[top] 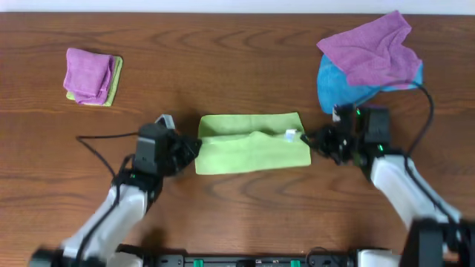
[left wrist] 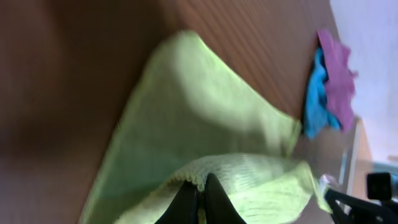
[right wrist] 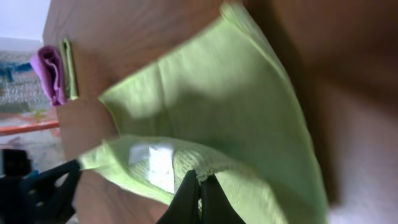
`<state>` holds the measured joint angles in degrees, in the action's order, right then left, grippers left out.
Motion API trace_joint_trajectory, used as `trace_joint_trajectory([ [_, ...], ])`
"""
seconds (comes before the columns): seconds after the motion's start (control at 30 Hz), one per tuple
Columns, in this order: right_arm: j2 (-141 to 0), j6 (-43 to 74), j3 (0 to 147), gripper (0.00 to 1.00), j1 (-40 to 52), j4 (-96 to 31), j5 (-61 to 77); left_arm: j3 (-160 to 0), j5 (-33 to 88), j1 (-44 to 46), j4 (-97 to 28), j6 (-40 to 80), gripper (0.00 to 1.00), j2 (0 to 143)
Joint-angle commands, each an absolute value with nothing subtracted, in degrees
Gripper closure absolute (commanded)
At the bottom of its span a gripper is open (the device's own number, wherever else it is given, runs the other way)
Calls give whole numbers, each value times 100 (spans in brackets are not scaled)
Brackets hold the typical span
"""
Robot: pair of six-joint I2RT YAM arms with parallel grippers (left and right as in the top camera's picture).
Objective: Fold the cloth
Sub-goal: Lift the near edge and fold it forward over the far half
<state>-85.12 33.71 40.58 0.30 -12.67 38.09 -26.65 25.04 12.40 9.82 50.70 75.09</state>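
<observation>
Overhead view: the light yellow-green cloth [top: 252, 144] is seen at the table's centre, spread between the two arms. The left gripper [top: 189, 148] is closed on its left end and the right gripper [top: 315, 141] is closed on its right end, just beside the white tag [top: 290, 134]; in both wrist views the fingers are shown pinched shut on a raised edge above the flat lower layer. For a clean fold, the held edge should be drawn taut and level, moved by both arms at equal pace, and laid flush on the opposite edge before release.
</observation>
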Motion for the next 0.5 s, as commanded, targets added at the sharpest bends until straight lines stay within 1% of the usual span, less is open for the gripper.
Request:
trace_joint_trajectory([
  [0.0,-9122,3470,4792,98,189,-1214,3739,-3376,3041,947,1138,4757,94,8272],
  [0.07,-9511,3470,5264,98,246,-1219,3605,-4016,3262,888,1039,4425,94,8823],
  [0.17,-9926,3470,5784,98,263,-1225,3461,-4794,3267,891,604,4062,95,9330],
  [0.3,-10175,3468,5992,98,266,-1347,3304,-5474,3260,891,-211,3524,94,9629],
  [0.47,-10184,3030,5990,98,327,-2569,3304,-5588,3188,891,-1710,3002,94,9620],
])
